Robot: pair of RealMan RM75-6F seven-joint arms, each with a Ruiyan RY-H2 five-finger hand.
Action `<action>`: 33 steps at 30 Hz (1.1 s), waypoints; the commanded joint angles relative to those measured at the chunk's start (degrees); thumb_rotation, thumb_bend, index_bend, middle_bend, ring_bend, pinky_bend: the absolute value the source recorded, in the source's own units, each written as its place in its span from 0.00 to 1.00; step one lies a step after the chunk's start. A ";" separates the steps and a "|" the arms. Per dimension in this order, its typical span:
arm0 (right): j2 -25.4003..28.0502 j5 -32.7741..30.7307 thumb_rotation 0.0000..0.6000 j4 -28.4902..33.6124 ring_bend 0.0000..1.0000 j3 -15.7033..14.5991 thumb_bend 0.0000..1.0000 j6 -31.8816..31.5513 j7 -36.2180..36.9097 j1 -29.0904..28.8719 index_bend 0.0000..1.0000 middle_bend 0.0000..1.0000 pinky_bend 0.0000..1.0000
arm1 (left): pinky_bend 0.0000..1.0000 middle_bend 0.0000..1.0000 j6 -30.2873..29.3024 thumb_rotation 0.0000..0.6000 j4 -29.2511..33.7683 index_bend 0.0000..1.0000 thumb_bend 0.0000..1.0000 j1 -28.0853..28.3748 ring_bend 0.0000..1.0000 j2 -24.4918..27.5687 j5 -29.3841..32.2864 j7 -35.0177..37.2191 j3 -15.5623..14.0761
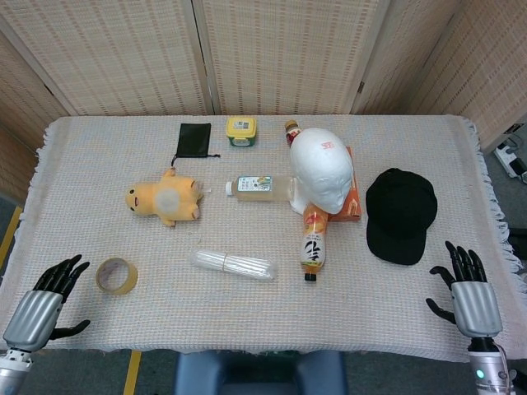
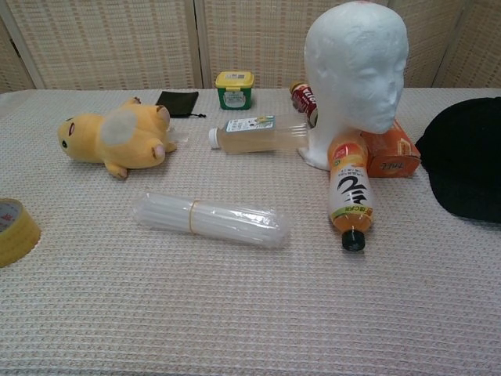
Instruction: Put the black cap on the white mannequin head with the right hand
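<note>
The black cap [image 1: 401, 214] lies flat on the table's right side, and its edge shows at the right of the chest view as the black cap [image 2: 466, 160]. The white mannequin head [image 1: 322, 169] stands upright left of it, bare, also seen as the white mannequin head [image 2: 357, 74]. My right hand [image 1: 465, 288] hovers at the table's front right edge, below the cap and apart from it, fingers spread, holding nothing. My left hand [image 1: 43, 300] is at the front left edge, fingers spread and empty. Neither hand shows in the chest view.
An orange bottle [image 1: 313, 242] lies in front of the mannequin head, an orange box [image 1: 352, 200] beside it. A pale bottle [image 1: 257, 186], yellow plush [image 1: 164, 199], straw bundle [image 1: 233, 263], tape roll [image 1: 116, 276], green jar [image 1: 241, 130] and black pouch [image 1: 194, 137] lie on the left half.
</note>
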State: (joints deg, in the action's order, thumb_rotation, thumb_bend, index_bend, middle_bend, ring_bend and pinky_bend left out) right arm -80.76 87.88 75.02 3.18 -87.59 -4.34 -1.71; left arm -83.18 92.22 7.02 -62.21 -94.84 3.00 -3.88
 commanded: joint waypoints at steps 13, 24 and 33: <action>-28.16 -4.27 1.00 -34.26 0.00 5.81 0.19 -3.26 11.30 -3.58 0.51 0.00 0.00 | 0.15 0.00 -0.41 1.00 0.26 0.07 0.21 0.79 0.00 3.44 -2.43 9.85 -1.18; -38.10 -6.11 1.00 -48.23 0.00 8.52 0.19 -2.14 12.24 -8.33 0.48 0.00 0.00 | 0.15 0.00 1.88 1.00 -0.73 0.07 0.19 2.14 0.00 4.46 -1.01 14.79 -0.96; -43.33 -7.65 1.00 -56.55 0.00 10.02 0.19 -0.17 12.71 -12.01 0.48 0.00 0.00 | 0.15 0.00 2.94 1.00 -1.60 0.07 0.18 2.90 0.00 4.81 -0.69 17.08 -0.90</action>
State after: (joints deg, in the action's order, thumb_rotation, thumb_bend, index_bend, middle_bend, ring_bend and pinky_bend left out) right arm -123.35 80.68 19.26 12.80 -88.33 8.21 -13.07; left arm -80.33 90.70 9.85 -57.43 -95.60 19.96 -4.79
